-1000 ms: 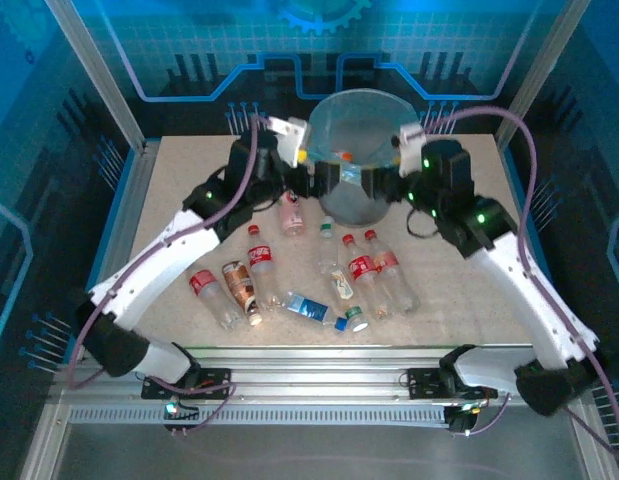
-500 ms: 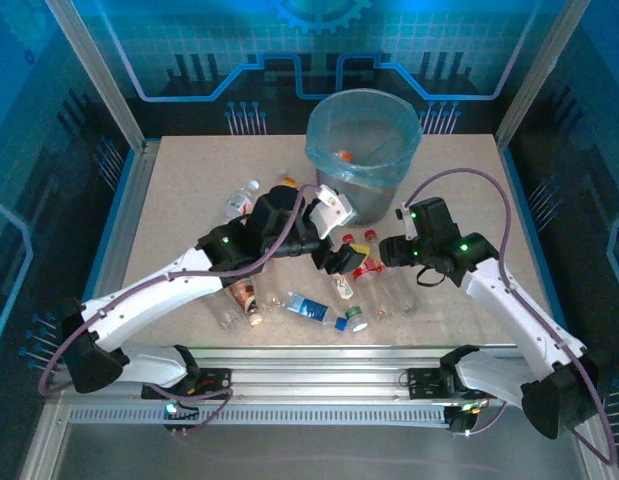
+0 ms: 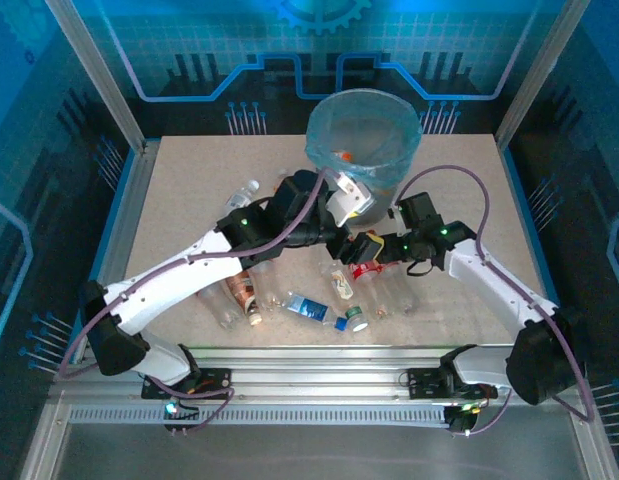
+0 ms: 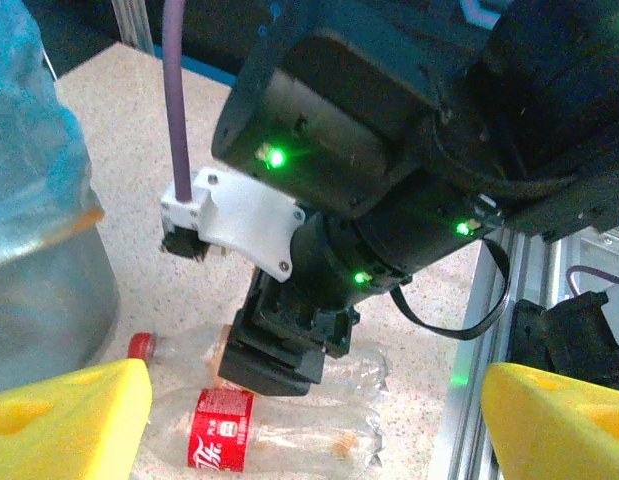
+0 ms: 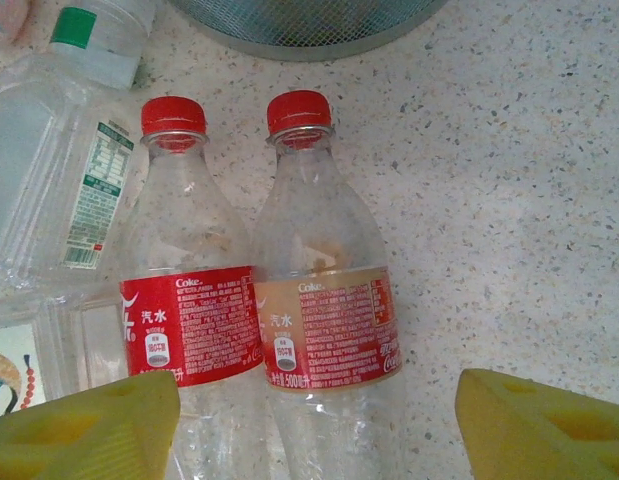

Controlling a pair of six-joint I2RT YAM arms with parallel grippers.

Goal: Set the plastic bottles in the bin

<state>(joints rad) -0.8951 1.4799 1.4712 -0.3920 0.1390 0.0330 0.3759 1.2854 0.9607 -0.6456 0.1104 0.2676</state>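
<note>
The grey bin (image 3: 364,150) with its blue bag stands at the back of the table, an orange-capped bottle inside. Several bottles lie in front of it. Two red-capped bottles lie side by side, one with a red label (image 5: 189,325) and one with a pink label (image 5: 329,335). My right gripper (image 5: 309,430) hovers open above them, and its yellow fingers (image 5: 544,430) straddle both. In the overhead view it is the right gripper (image 3: 374,248). My left gripper (image 4: 314,420) is open right beside it, facing the right wrist and the same red-labelled bottle (image 4: 224,430); from above it is the left gripper (image 3: 346,245).
A green-capped bottle (image 5: 74,150) lies left of the pair. More bottles lie nearer the front: brown label (image 3: 241,290), blue label (image 3: 311,308), and a white-capped one (image 3: 242,195) at the back left. The two arms are crowded close together.
The right gripper came down from the bin's rim to the bottles. Since half a second ago the right gripper has slid left over the red-capped pair, and the left wrist has shifted slightly towards the bin.
</note>
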